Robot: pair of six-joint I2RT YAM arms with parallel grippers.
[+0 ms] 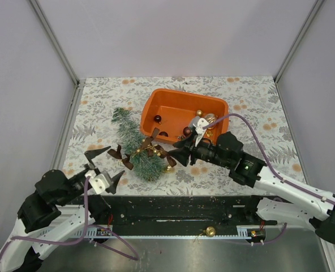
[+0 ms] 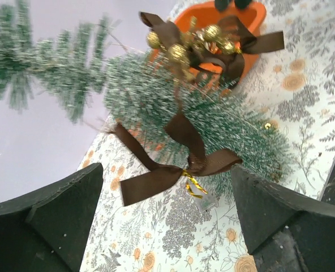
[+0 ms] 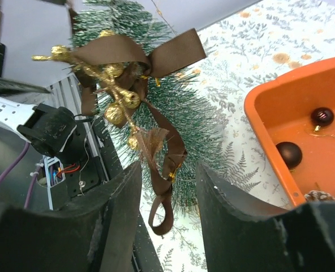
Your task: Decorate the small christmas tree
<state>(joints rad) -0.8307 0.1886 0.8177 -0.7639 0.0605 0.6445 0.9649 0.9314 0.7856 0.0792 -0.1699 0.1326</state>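
Left jaws gape short of the small christmas tree (image 1: 131, 139), standing upright on the table (image 1: 241, 96), frosted, with brown bows (image 2: 173, 173) and gold beads (image 3: 115, 113). Right jaws stand open around one ribbon (image 3: 179, 152). Beside: orange tray (image 1: 151, 110) holding dark baubles (image 3: 289, 153).

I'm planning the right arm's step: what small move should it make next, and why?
Probably close the right end effector. Its jaws stand open, and in the wrist view the brown ribbon tail hangs between them. The ribbon sits on the small christmas tree, which stands beside the orange tray, so closing would likely grip it.
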